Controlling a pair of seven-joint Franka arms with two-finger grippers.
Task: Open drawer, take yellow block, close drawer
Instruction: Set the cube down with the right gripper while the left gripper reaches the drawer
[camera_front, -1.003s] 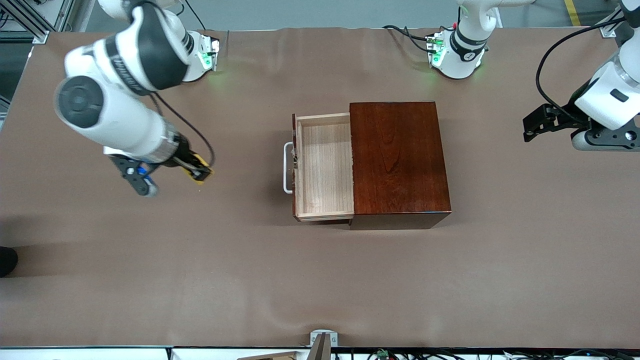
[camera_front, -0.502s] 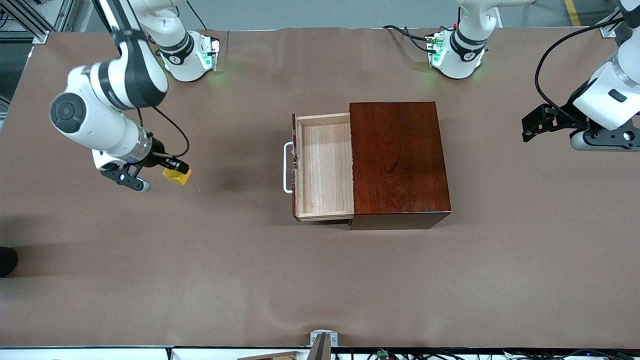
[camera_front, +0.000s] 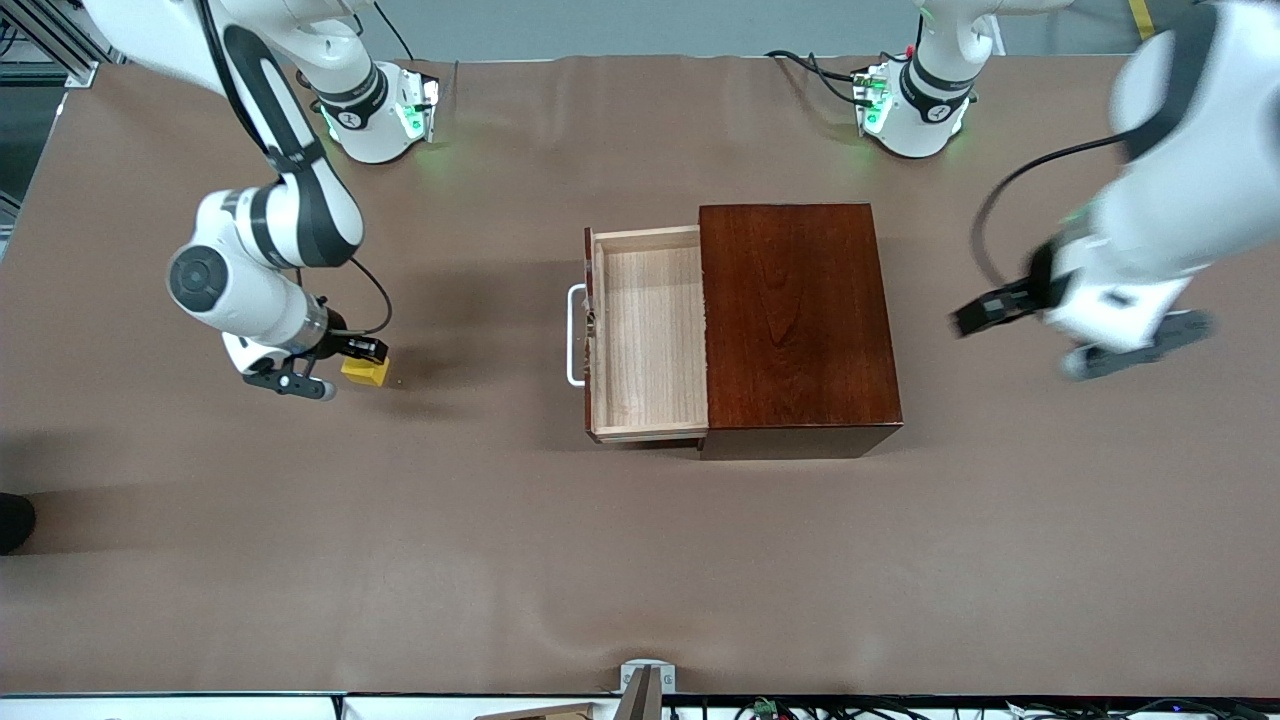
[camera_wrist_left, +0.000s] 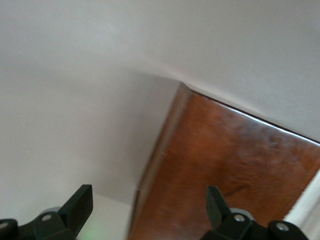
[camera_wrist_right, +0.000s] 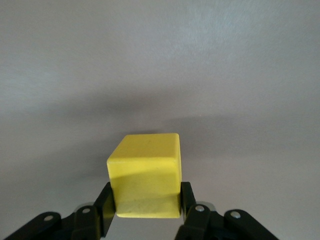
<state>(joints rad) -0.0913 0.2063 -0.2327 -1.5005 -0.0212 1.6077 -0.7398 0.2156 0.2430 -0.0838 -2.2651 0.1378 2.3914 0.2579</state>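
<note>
The dark reddish-brown cabinet (camera_front: 795, 320) stands mid-table. Its pale-wood drawer (camera_front: 650, 335) is pulled out toward the right arm's end, and I see nothing in it. The white handle (camera_front: 574, 335) faces that end. My right gripper (camera_front: 366, 352) is shut on the yellow block (camera_front: 366, 371), in the air low over the table between the drawer and the right arm's end. The right wrist view shows the block (camera_wrist_right: 145, 172) between the fingers (camera_wrist_right: 104, 205). My left gripper (camera_front: 985, 310) is open and empty, in the air beside the cabinet's closed end; the left wrist view (camera_wrist_left: 147, 200) shows the cabinet (camera_wrist_left: 230, 160).
The brown table (camera_front: 400, 560) is bare around the cabinet. The arm bases (camera_front: 375, 110) stand along its farther edge. A metal bracket (camera_front: 645, 680) sits at the edge nearest the camera.
My right gripper has carried the yellow block down toward the table and a little away from the drawer. My left arm has swung in toward the cabinet.
</note>
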